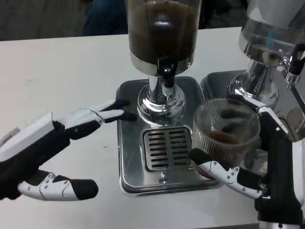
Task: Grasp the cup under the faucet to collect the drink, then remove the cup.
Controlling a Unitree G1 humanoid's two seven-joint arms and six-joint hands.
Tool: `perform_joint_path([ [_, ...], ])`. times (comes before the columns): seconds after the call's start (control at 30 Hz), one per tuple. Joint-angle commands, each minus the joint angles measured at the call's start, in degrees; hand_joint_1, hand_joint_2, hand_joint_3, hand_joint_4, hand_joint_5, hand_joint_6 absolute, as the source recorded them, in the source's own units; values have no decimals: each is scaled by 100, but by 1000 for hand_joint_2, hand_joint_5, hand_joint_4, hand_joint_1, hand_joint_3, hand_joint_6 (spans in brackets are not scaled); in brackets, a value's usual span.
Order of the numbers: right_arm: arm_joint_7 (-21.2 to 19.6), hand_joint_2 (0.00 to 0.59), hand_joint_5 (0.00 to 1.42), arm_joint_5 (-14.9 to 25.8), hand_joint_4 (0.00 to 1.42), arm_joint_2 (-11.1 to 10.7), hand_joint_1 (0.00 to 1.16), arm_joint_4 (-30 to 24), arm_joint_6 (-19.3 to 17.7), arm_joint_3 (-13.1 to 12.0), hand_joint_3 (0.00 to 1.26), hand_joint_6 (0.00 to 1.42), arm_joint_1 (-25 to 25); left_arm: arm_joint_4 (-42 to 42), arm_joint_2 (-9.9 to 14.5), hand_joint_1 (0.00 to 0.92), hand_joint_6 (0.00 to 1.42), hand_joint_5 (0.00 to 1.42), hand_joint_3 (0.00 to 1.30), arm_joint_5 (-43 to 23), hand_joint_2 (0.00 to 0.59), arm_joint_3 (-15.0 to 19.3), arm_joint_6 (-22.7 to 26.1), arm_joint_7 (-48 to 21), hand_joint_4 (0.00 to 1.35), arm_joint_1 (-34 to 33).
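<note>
This looks like a drinks corner in a shop or a test room. A big drink dispenser (163, 36) with dark drink inside stands on a shiny metal tray (129, 143) with a drain grill (167, 148). Just to the right of that dispenser is a 2nd dispenser (271, 43) on its own tray. Both stand on a plain white table (57, 76). Behind the big dispenser, past the table edge, is gray floor.
</note>
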Motion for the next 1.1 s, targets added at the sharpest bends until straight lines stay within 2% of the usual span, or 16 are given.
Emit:
perform_joint_path([
  [0.03,139,93,1197,142,990,36,1100,-415,-98,-68,824,1424,121,-291,388,0,71,3,140,-58,114,32,-351,-39,0,227],
  [0.27,450,94,1198,288,990,77,1100,-708,-66,-138,824,1424,249,-451,843,0,62,0,129,-50,113,26,-785,3,0,295],
  [0.37,604,94,1198,348,990,84,1100,-877,-54,-127,825,1424,349,-491,933,0,60,0,127,-70,115,-11,-827,14,0,276],
  [0.6,816,94,1199,378,1000,153,1100,-1098,-34,-99,831,1424,486,-508,1015,0,59,0,125,-110,115,-104,-840,17,0,263],
  [1.1,1040,99,1199,422,1002,200,1100,-1146,-53,-87,835,1424,573,-519,1019,0,58,0,133,-88,115,-105,-867,30,0,367],
])
